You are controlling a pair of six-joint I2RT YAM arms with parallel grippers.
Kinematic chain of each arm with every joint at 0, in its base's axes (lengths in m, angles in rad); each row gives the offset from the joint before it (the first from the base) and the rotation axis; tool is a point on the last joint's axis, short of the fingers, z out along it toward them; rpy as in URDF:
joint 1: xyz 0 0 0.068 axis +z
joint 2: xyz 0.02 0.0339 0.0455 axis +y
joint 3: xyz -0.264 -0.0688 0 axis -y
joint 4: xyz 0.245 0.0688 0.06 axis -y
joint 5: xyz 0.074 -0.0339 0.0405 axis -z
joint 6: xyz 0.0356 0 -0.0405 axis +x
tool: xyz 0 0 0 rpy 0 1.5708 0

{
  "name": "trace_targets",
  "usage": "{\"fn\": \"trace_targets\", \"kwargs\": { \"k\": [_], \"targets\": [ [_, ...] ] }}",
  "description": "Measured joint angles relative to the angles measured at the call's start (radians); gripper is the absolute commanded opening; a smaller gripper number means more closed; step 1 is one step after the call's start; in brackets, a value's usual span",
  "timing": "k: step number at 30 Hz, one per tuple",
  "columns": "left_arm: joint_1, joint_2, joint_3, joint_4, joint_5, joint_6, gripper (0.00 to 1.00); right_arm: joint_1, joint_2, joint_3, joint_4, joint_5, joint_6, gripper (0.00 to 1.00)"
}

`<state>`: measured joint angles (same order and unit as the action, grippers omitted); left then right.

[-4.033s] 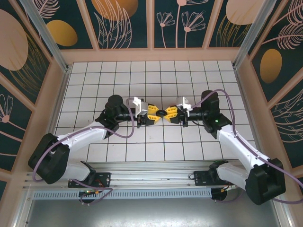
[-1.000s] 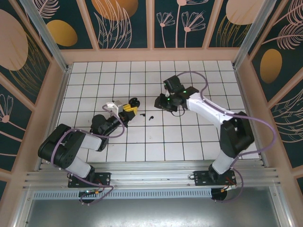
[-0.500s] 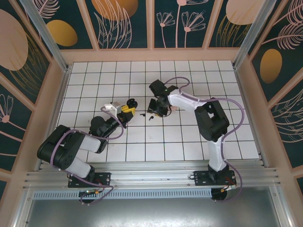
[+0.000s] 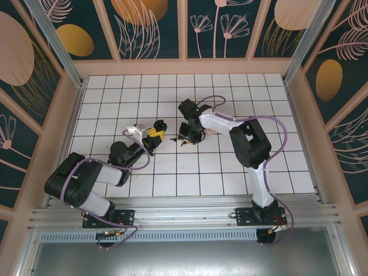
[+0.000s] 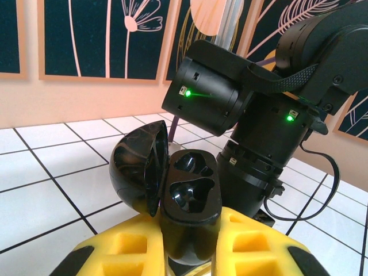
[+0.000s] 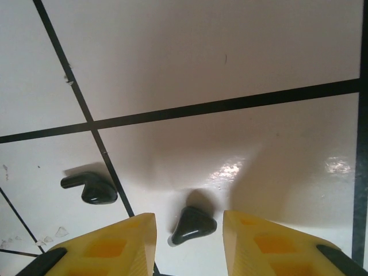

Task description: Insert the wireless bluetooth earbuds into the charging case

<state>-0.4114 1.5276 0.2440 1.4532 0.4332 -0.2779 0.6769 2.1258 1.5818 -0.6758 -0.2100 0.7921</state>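
The charging case (image 5: pixel 187 195) is clamped at its lower body between the yellow fingers of the left gripper (image 5: pixel 190 247), which is closed firmly on it; its lid (image 5: pixel 135 175) is swung open to one side and two moulded wells are exposed. In the top view the case (image 4: pixel 161 125) is seen left of the table's centre, with the right arm (image 5: pixel 259 115) close to the right of it. The right gripper (image 6: pixel 190 230) is pointed down at the table with its jaws parted narrowly, astride one black earbud (image 6: pixel 192 225) that lies on the tile between them, not visibly touched. A second earbud (image 6: pixel 91 188) lies just beside, on a grid line. The table (image 4: pixel 259 92) is covered in white tiles with black lines and is enclosed by dark floral wall panels (image 4: pixel 149 29).
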Motion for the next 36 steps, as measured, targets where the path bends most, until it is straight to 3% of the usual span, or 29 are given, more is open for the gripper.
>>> {"fn": "trace_targets", "kwargs": {
  "k": [18, 29, 36],
  "targets": [
    [0.000, -0.031, 0.000, -0.041, 0.000, 0.019, 0.12, 0.002, 0.018, 0.002, -0.002, -0.004, 0.000, 0.23],
    [0.000, -0.037, 0.017, -0.115, 0.034, 0.066, 0.11, 0.006, 0.015, -0.005, 0.029, 0.002, -0.001, 0.21],
    [-0.001, -0.022, 0.037, -0.126, 0.084, 0.084, 0.10, 0.006, -0.136, -0.170, 0.137, 0.069, 0.000, 0.20]
  ]
}}
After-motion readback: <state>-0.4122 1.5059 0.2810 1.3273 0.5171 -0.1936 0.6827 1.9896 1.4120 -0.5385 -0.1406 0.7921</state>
